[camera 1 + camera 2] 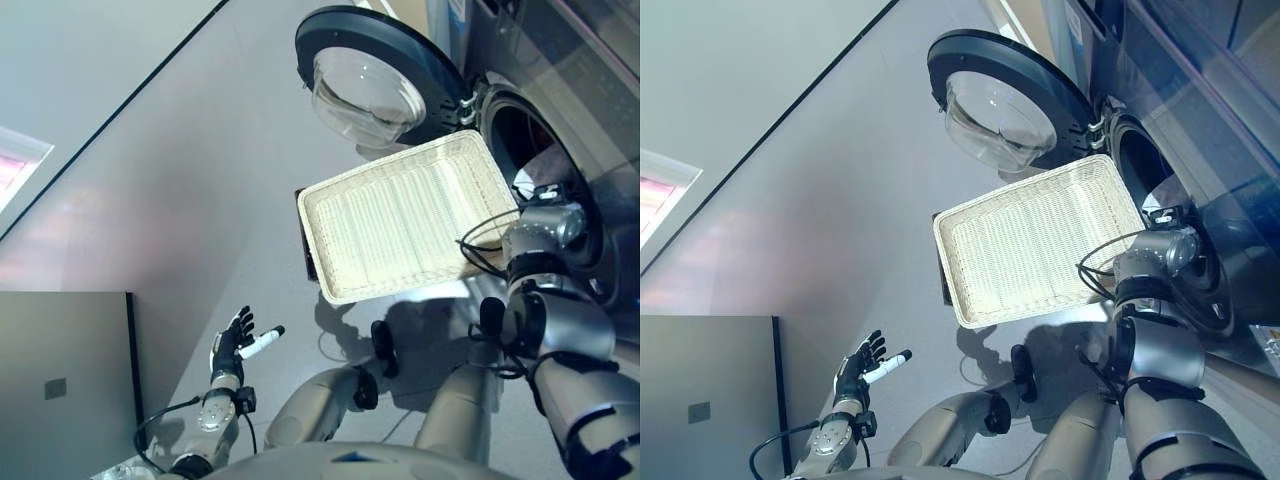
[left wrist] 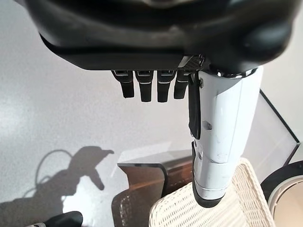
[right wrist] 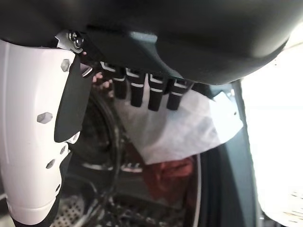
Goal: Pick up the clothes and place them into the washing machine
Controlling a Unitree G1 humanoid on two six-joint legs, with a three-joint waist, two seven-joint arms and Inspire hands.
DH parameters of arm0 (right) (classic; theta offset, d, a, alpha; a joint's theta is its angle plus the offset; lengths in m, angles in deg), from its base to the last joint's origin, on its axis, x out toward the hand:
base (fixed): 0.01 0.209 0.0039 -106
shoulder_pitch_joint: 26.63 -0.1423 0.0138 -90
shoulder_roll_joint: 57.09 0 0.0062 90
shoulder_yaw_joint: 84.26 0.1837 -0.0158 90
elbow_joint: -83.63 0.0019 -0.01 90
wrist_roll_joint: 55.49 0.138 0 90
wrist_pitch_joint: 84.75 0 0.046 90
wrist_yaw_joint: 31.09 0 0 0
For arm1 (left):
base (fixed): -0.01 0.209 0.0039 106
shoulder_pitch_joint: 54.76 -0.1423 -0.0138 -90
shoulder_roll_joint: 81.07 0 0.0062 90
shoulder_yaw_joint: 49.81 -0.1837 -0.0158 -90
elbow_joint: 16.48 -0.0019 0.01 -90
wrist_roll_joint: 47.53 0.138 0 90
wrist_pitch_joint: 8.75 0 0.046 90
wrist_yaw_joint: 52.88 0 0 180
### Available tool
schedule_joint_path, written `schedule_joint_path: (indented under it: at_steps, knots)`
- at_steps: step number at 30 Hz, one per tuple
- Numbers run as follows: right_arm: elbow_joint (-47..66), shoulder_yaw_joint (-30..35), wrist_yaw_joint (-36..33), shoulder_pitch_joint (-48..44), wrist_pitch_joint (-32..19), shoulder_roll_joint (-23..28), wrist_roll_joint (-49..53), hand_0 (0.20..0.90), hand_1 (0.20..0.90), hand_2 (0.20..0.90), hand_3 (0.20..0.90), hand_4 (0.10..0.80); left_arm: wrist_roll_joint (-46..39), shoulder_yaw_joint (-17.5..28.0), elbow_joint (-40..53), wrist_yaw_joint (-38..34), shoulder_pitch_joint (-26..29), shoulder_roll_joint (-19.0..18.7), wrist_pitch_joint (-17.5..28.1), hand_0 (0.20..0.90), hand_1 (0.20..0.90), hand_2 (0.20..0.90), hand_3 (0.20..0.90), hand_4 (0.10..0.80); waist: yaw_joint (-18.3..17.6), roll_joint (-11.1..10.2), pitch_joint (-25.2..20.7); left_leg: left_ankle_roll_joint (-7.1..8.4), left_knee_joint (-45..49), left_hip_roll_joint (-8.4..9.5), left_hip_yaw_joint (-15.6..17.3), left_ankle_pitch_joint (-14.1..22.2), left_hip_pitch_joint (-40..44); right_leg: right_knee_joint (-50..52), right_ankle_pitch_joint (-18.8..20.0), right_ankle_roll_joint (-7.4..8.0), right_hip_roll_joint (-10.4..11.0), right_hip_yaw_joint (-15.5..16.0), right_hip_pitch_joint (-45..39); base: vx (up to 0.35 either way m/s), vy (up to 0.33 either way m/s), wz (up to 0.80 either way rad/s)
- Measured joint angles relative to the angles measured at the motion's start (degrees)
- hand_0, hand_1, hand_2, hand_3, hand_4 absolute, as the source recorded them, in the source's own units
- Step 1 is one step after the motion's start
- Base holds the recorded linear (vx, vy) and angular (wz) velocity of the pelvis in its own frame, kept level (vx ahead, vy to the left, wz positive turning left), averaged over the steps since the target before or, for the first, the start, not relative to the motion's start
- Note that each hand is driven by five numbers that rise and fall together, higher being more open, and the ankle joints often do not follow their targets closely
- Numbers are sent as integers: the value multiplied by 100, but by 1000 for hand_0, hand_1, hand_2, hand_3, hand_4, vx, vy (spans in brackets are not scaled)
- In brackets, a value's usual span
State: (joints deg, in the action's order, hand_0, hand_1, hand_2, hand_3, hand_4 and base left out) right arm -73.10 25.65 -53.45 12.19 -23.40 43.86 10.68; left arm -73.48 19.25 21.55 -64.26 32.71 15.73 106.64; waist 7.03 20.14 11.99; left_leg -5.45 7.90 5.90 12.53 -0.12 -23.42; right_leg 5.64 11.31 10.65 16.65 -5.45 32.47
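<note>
my right hand hangs at the washing machine mouth, fingers straight, holding nothing; white cloth drapes over the rim, red cloth inside; i'd push deeper; left hand spread, idle; basket empty.

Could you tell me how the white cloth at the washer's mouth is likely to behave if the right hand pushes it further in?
The white cloth droops over the washer rim, so probably floppy and light. Pushed by the right hand, it would likely crumple rather than slide whole.

Silver-grey arms, dark left hand and right hand, white thumb covers.
</note>
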Motion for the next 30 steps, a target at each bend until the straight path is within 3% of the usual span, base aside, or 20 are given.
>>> schedule_joint_path:
  at_steps: [8, 11, 22, 24, 30]
  knots:
    - [-424, -259, 7, 281, 27, -276, -258, 900, 900, 900, 900, 800, 44, 10, -72, 0, -103, -2, -16, 900, 900, 900, 900, 800, 12, -105, -235, 40, 1, 2, -9, 9, -2, 9, -6, 0, 5, 5, 8, 1, 0, 1]
    - [-937, -602, 4, 413, 377, -260, -447, 900, 900, 900, 900, 800, 77, 24, -199, -9, -118, -1, -55, 900, 900, 900, 900, 800, 13, -133, -338, 36, -4, 1, -2, 6, -3, -1, -33, 24, 8, 7, 10, -2, -6, -1]
    - [-640, -675, 151, 644, 484, -518, -297, 900, 900, 900, 900, 800, 54, 58, -11, 28, -291, 58, -51, 900, 900, 900, 900, 800, 199, -59, -370, 83, 46, -24, -13, -29, -220, 262, -83, -17, -10, 13, 339, -26, -20, 1]
    - [-550, -664, 240, 604, 472, -435, -218, 900, 900, 900, 900, 800, 49, 59, 22, 68, -289, 66, -53, 900, 900, 900, 900, 800, 292, 8, -329, 61, 157, -52, -55, -45, -329, 457, -177, -47, -20, 50, 452, -79, -90, 18]
    - [-683, -461, 237, -16, 367, -67, 72, 900, 900, 900, 900, 800, 49, 58, 86, 175, -308, 26, -82, 900, 900, 900, 900, 800, 345, -5, 101, 265, 1239, -189, -340, 349, -953, 1977, -921, -225, -28, 143, 1158, -9, -88, 26]
